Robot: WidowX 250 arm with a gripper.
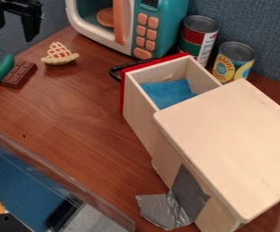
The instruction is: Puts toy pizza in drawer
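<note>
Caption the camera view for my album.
Tan lattice-topped toy slice on brown wooden table, open black gripper upper left, red-fronted wooden drawer open.

Labels and characters in my field of view: a red, white and green printed label (208,44) on the can (200,22) beside the toy microwave (173,20); dark lettering on the yellow label (224,68) of the neighbouring can (238,50); small characters on the microwave's dark display (150,2). I can read none reliably.
</note>
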